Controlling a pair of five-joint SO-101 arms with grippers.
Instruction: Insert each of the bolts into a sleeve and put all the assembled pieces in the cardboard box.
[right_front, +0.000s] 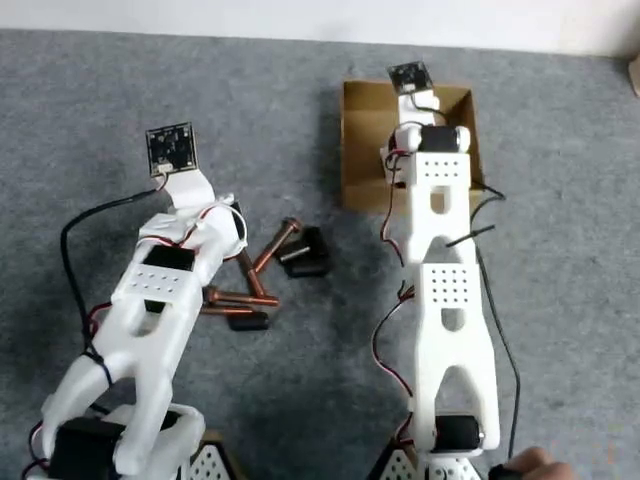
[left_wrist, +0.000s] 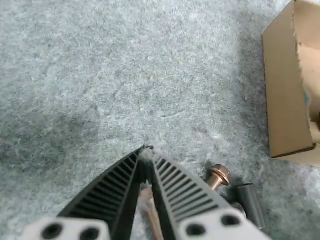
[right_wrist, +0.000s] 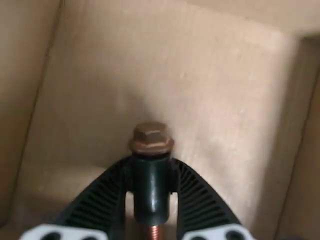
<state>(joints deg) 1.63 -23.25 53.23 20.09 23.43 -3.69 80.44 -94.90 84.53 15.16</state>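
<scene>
R gripper (right_wrist: 150, 165) inside cardboard box (right_wrist: 225, 90), fingers clenched on black sleeve (right_wrist: 150, 192) w/ copper bolt (right_wrist: 151, 138) through it — hex head just past the fingertips, thread showing at sleeve's other end. L gripper (left_wrist: 146, 152) low over grey bench (left_wrist: 125, 75), fingers pressed together at the tips. Loose bolts (right_front: 275, 245) & spare sleeves (right_front: 308, 252) lie on bench just beside L gripper — outside the box, btwn the two arms.

Grey carpet (right_front: 560, 250) on table; white wall (right_front: 300, 15) beyond.
</scene>
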